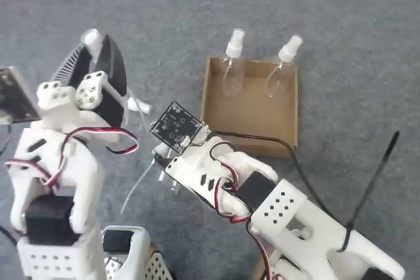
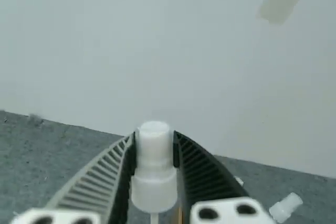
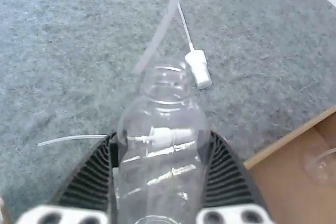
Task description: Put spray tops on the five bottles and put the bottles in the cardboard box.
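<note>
The grey carpet (image 1: 354, 24) covers the whole table and runs back to a pale wall (image 2: 157, 35), with bare carpet behind the cardboard box, to its right, and across the far left corner. The left arm (image 1: 56, 162) stands at the near left edge. The right arm (image 1: 289, 214) reaches in from the near right corner, and its cable crosses the box's near rim. The cardboard box (image 1: 252, 119) sits right of centre with its top open; its near left corner is close to the right arm's wrist, leaving a narrow gap there. Two capped bottles (image 1: 231, 70) lean against the box's far wall side by side, their spray heads sticking up above the rim, and the near half of the box floor is bare. The right gripper (image 3: 163, 140) is low over the carpet just left of the box, its jaws closed on the body of a clear bottle (image 3: 163, 103) whose neck is open and uncapped. The left gripper (image 2: 154, 140) is raised above the carpet on the far left, jaws narrowed and pinching a white spray top (image 2: 154, 182). A loose spray top (image 1: 139, 105) lies on the strip of carpet between the two arms, just ahead of the bottle's open neck, and a thin tube (image 1: 134, 191) lies nearer, beside the right gripper.
</note>
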Available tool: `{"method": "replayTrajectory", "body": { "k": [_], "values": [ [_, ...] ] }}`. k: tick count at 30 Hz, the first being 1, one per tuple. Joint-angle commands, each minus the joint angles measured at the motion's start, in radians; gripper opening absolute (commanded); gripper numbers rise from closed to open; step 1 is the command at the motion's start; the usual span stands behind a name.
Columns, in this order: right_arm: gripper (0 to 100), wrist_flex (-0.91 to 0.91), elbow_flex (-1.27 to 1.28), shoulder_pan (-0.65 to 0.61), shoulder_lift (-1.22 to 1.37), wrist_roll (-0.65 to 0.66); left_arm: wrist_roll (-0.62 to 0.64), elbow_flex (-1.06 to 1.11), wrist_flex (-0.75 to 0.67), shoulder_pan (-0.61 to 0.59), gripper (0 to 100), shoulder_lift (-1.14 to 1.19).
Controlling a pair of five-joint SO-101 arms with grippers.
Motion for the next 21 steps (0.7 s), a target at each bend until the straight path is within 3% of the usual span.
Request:
{"method": "replayTrajectory", "body": {
  "k": [1, 15, 21],
  "values": [
    [0.6, -0.024, -0.014, 0.012, -0.050, -0.012, 0.017, 0.027, -0.008, 0.006, 1, -0.009],
    [0.6, -0.016, -0.014, 0.012, -0.050, -0.031, 0.011, -0.019, -0.037, 0.005, 1, -0.002],
    [0.6, -0.015, -0.014, 0.012, -0.050, -0.031, 0.012, 0.025, -0.138, 0.005, 1, -0.002]
  ]
}}
